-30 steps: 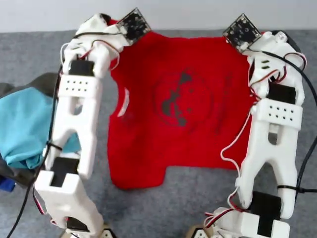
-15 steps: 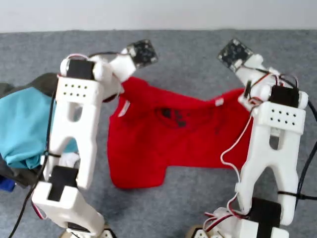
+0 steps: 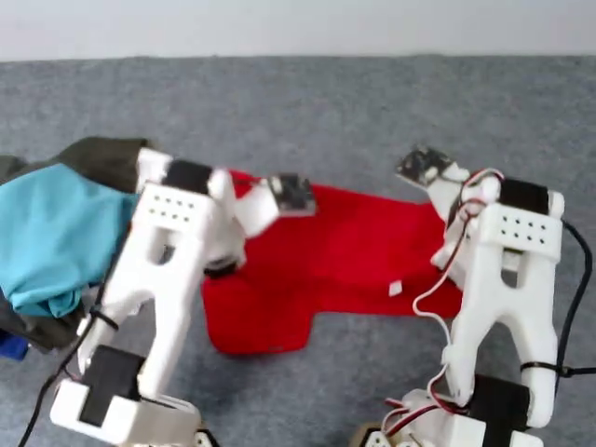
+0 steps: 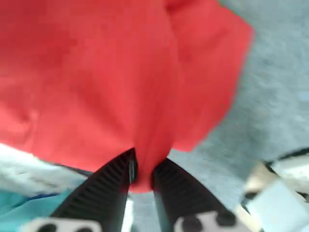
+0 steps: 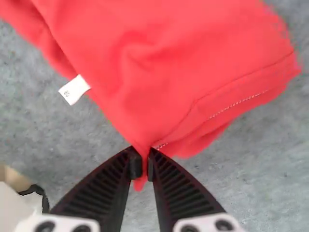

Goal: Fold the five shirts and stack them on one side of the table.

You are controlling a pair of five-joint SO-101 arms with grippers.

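Note:
A red shirt (image 3: 354,256) lies on the grey table, doubled over toward the arms, with its print hidden. My left gripper (image 4: 142,170) is shut on a pinch of its red fabric, and the cloth hangs from the fingers. On the other side my right gripper (image 5: 140,166) is shut on a hemmed edge of the same shirt, close to a small white tag (image 5: 74,90). In the high view the left arm (image 3: 177,242) stands over the shirt's left part and the right arm (image 3: 507,251) over its right edge.
At the table's left edge lies a loose pile with a teal shirt (image 3: 47,233) on top and a dark green garment (image 3: 112,154) behind it. Bare grey surface (image 3: 372,102) stretches beyond the red shirt to the back wall.
Both grippers have drawn the shirt's far edge back toward the arm bases. The flat shirt has folded over itself and its dark print has gone from sight.

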